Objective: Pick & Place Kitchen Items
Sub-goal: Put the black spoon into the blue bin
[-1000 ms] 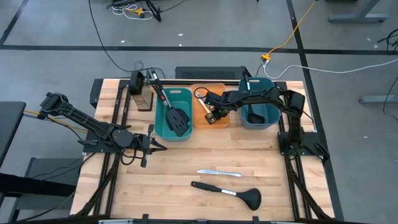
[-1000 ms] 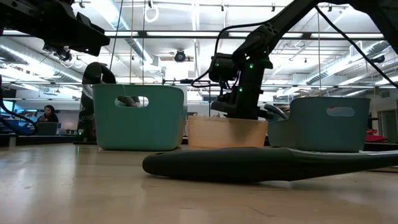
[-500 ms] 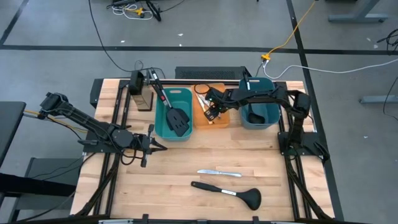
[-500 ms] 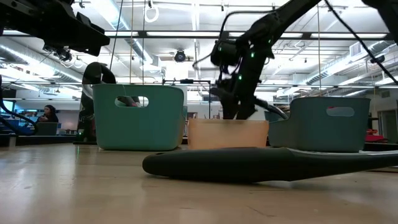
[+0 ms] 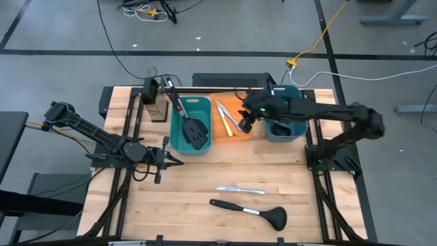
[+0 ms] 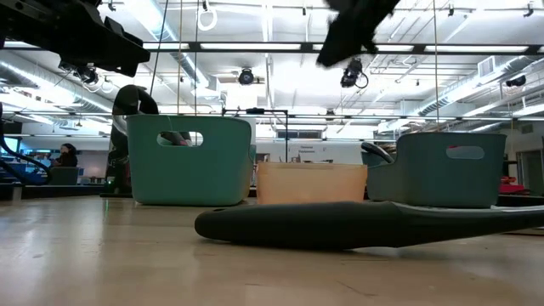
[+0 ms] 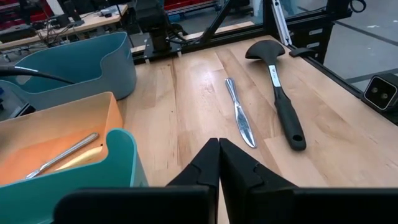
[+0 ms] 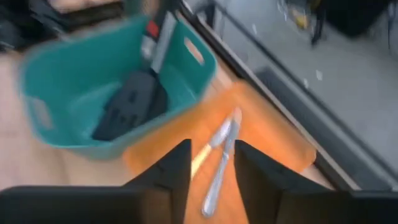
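My right gripper (image 5: 243, 126) hangs open, high above the orange bin (image 5: 230, 130), with nothing between its fingers (image 8: 211, 147). In that bin lie a silver knife (image 8: 221, 158) and a thin yellowish stick (image 5: 222, 113). A black slotted spatula (image 5: 194, 131) rests in the teal bin (image 5: 183, 140), its red-marked handle leaning over the far rim. On the bare table near the front lie a silver knife (image 5: 240, 190) and a black ladle (image 5: 250, 213). My left gripper (image 5: 179, 160) waits shut at the table's left, above the wood.
A blue-grey bin (image 5: 295, 131) stands to the right of the orange one, with a dark utensil inside it. A dark box (image 5: 157, 106) stands at the far left of the bins. Bare wood lies between the bins and the two utensils at the front.
My right gripper has risen out of the orange bin, going up and a little toward the table's right edge, and it has rolled and tipped less steeply. The knife in the orange bin now lies uncovered. In the low view the gripper has climbed to the top of the picture.
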Controlling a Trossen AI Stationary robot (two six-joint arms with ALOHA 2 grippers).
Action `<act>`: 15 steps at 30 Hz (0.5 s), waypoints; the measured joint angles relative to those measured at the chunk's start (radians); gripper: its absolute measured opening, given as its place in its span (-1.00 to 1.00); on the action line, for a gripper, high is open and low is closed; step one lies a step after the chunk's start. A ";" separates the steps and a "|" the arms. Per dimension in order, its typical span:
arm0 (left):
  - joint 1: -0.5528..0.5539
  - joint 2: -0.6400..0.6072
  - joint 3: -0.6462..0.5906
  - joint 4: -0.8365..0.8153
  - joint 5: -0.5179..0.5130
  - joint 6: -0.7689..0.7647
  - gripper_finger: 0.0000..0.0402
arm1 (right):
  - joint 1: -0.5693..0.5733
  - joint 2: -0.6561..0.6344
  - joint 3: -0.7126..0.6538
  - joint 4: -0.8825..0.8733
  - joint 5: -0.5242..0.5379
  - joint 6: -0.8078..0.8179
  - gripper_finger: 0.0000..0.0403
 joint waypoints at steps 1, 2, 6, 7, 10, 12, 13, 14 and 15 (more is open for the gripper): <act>0.000 0.000 0.000 0.001 0.000 0.000 -0.96 | 0.024 -0.035 0.000 -0.001 0.011 -0.012 -0.43; 0.000 0.000 0.000 0.000 0.000 0.000 -0.96 | 0.049 -0.064 0.000 -0.002 0.024 -0.025 -0.49; 0.000 0.000 0.000 0.001 -0.001 0.000 -0.95 | 0.140 -0.188 -0.038 0.068 0.062 -0.071 -0.76; 0.000 0.000 0.000 0.000 -0.001 0.000 -0.94 | 0.159 -0.226 -0.071 0.116 0.046 -0.091 -0.83; 0.000 0.000 0.000 0.000 -0.002 -0.003 -0.94 | 0.213 -0.344 -0.203 0.307 -0.025 -0.158 -0.96; 0.000 0.000 0.000 0.001 -0.002 -0.003 -0.95 | 0.248 -0.419 -0.309 0.426 -0.059 -0.181 -0.95; 0.000 0.000 0.000 0.000 -0.002 -0.004 -0.95 | 0.264 -0.453 -0.369 0.482 -0.064 -0.181 -0.94; 0.000 0.000 0.000 0.000 -0.002 -0.006 -0.96 | 0.279 -0.486 -0.429 0.544 -0.076 -0.182 -0.94; 0.000 0.000 0.000 0.000 -0.002 -0.007 -0.96 | 0.293 -0.516 -0.485 0.596 -0.087 -0.182 -0.94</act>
